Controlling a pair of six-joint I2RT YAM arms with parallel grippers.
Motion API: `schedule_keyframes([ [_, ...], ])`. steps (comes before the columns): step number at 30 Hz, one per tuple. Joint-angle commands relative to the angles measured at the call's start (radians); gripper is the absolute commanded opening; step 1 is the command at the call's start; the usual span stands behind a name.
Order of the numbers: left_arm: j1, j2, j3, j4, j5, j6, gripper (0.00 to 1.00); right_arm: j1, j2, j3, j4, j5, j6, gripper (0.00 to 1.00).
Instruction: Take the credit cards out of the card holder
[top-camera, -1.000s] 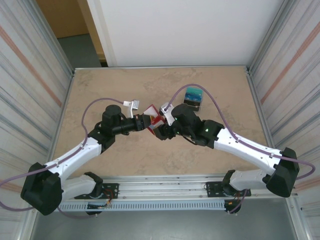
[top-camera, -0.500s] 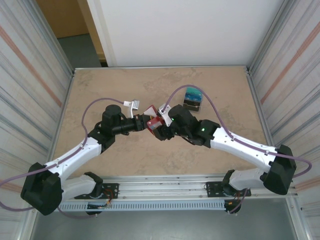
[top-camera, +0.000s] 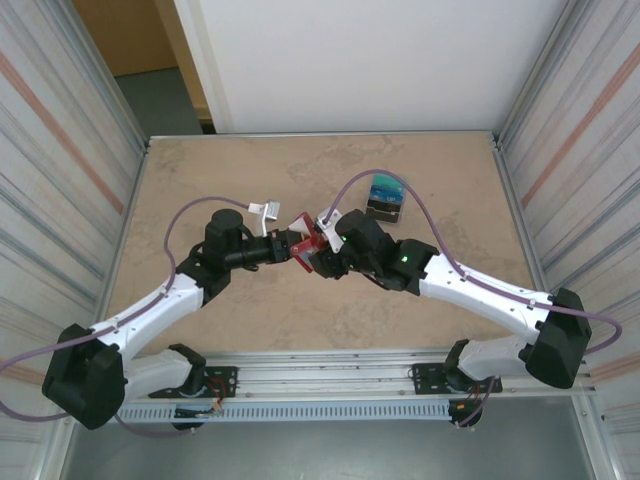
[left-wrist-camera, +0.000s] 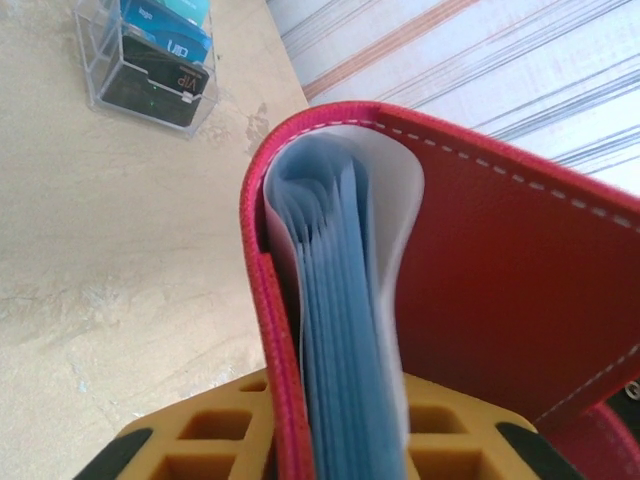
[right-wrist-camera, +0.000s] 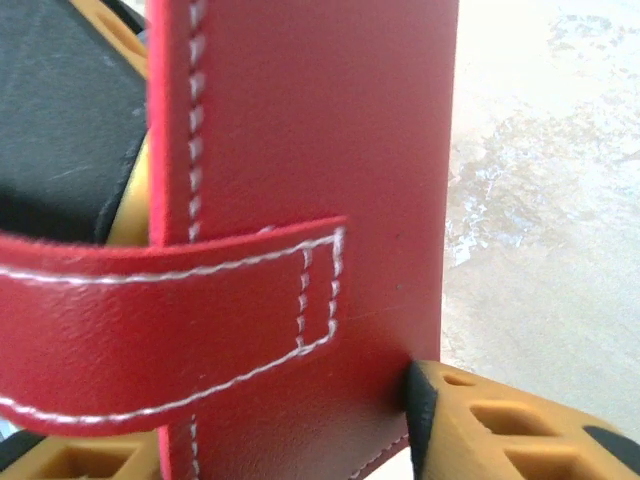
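Observation:
The red card holder (top-camera: 306, 238) hangs above the table's middle, between both grippers. My left gripper (left-wrist-camera: 340, 452) is shut on one red cover and the stack of pale blue pockets (left-wrist-camera: 345, 330), seen edge-on; whether cards sit inside them is hidden. The other cover (right-wrist-camera: 320, 140), with its stitched strap, lies between the jaws of my right gripper (right-wrist-camera: 250, 440). Those jaws are partly closed, and the right fingertip (right-wrist-camera: 490, 425) rests against the cover's edge. Teal and dark credit cards (left-wrist-camera: 160, 50) stand in a clear box (top-camera: 386, 197) on the table beyond.
The clear box (left-wrist-camera: 100, 60) stands at the back right of the beige table (top-camera: 200, 170). Striped walls (top-camera: 60, 150) close in both sides. Purple cables (top-camera: 425, 215) loop over the arms near the box.
My right gripper's jaws have narrowed around the cover. The left arm still holds the holder in the same place.

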Motion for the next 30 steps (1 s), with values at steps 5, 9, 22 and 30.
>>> schedule_keyframes([
  [5,-0.015,-0.016,0.050,0.082,0.101,-0.034,0.31,0.002,0.002,-0.007,0.068,-0.011,0.041,0.24],
  [9,-0.015,-0.019,0.042,0.082,0.091,-0.035,0.35,-0.011,-0.012,-0.018,0.085,-0.037,0.083,0.19],
  [22,0.006,-0.039,0.008,0.115,0.071,-0.045,0.40,-0.164,-0.125,-0.138,0.229,-0.260,0.329,0.03],
  [30,0.007,-0.026,0.003,0.150,0.072,-0.046,0.44,-0.191,-0.158,-0.174,0.269,-0.303,0.383,0.02],
])
